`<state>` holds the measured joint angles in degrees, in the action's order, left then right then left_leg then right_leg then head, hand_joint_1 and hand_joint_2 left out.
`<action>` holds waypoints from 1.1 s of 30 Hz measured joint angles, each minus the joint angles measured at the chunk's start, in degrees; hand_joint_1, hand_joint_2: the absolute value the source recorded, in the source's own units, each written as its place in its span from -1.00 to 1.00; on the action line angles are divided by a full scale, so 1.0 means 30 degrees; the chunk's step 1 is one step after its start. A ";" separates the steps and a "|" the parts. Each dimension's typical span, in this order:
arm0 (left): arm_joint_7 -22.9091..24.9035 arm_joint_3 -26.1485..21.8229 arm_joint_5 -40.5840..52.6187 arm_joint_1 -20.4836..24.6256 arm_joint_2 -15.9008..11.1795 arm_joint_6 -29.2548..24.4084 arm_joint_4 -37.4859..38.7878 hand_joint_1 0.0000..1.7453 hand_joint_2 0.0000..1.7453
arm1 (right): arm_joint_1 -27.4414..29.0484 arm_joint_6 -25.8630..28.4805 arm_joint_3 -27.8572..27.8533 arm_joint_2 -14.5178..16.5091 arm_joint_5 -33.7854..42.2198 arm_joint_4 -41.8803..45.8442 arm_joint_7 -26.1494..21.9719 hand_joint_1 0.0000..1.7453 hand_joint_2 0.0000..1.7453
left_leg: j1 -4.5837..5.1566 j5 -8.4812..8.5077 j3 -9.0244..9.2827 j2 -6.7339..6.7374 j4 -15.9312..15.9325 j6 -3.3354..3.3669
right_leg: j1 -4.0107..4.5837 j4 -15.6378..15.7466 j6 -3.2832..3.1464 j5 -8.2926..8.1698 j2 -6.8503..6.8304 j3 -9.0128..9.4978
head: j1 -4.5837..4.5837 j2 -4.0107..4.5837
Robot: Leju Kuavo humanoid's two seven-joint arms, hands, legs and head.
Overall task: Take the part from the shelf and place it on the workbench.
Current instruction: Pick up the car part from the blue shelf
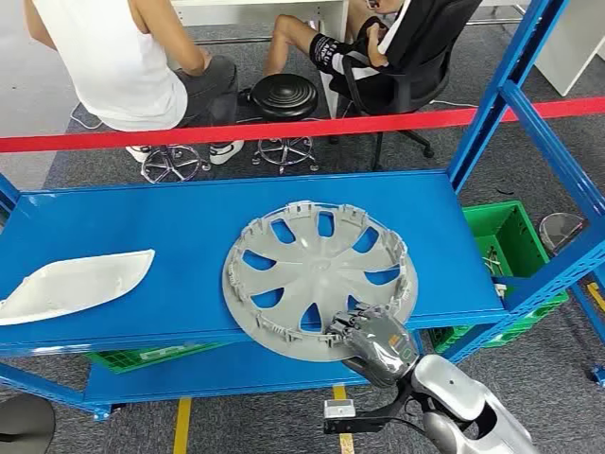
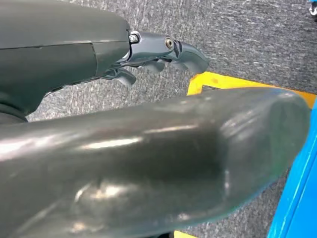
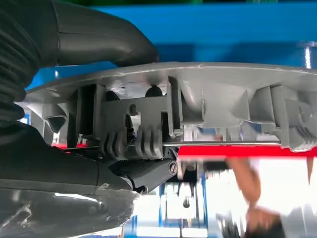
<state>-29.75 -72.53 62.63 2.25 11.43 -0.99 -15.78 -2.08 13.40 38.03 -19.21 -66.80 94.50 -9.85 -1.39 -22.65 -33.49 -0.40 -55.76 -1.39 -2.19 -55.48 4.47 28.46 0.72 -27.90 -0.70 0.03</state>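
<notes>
The right hand (image 1: pixel 372 339) is gripping the near rim of the grey wheel cover (image 1: pixel 319 274), which is lying flat on the blue shelf (image 1: pixel 179 227) right of a white panel (image 1: pixel 75 284), while the left hand (image 2: pixel 164 52) is hanging over the carpet with fingers loosely curled, holding nothing.

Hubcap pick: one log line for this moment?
phase: grasp | right hand grips hubcap near rim | hubcap on shelf | left hand idle, holding nothing
</notes>
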 joint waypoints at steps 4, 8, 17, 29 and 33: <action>-0.0069 -0.0088 0.0057 -0.0009 0.0037 0.0119 0.0000 -1.00 1.00 | 0.0186 0.0777 0.0140 0.0031 -0.0491 0.0031 0.0257 1.00 1.00 | 0.0001 0.0000 -0.0006 -0.0002 0.0000 0.0000 | 0.0000 -0.0003 -0.0005 0.0003 0.0002 0.0001 | -0.0002 0.0002; -0.0111 -0.0179 0.0133 -0.0012 0.0068 -0.0002 0.0000 -1.00 1.00 | 0.0257 0.1087 0.0189 0.0115 -0.0927 0.0018 0.0526 1.00 1.00 | 0.0000 -0.0001 -0.0008 -0.0004 0.0000 -0.0001 | 0.0000 -0.0004 -0.0008 0.0007 -0.0005 -0.0010 | -0.0002 -0.0002; -0.0113 -0.0313 0.0260 -0.0008 0.0080 -0.0144 0.0000 -1.00 1.00 | 0.0332 0.1362 0.0193 0.0313 -0.1151 -0.0136 0.0709 -0.64 1.00 | 0.0001 -0.0001 -0.0008 -0.0004 0.0000 -0.0001 | 0.0000 -0.0005 -0.0008 0.0007 -0.0004 -0.0008 | 0.0000 0.0000; -0.0082 -0.0399 0.0288 -0.0008 0.0073 -0.0193 0.0000 -1.00 1.00 | 0.0334 0.1492 0.0186 0.0488 -0.1153 -0.0360 0.0738 1.00 1.00 | 0.0000 0.0000 -0.0007 -0.0004 0.0000 -0.0001 | 0.0000 -0.0009 -0.0008 0.0007 -0.0005 -0.0009 | 0.0000 -0.0004; -0.0082 -0.0417 0.0286 -0.0006 0.0061 -0.0184 0.0000 -1.00 1.00 | 0.0335 0.1501 0.0189 0.0488 -0.1154 -0.0360 0.0688 1.00 1.00 | 0.0001 -0.0001 -0.0008 -0.0005 0.0000 -0.0001 | 0.0000 -0.0009 -0.0008 0.0007 -0.0005 -0.0010 | 0.0000 0.0002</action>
<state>-29.99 -73.78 63.49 2.23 11.61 -1.55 -15.78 -1.07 17.90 38.60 -17.75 -70.26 93.42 -7.78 -1.39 -22.66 -33.51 -0.42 -55.76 -1.40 -2.19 -55.50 4.45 28.48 0.71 -27.93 -0.70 0.04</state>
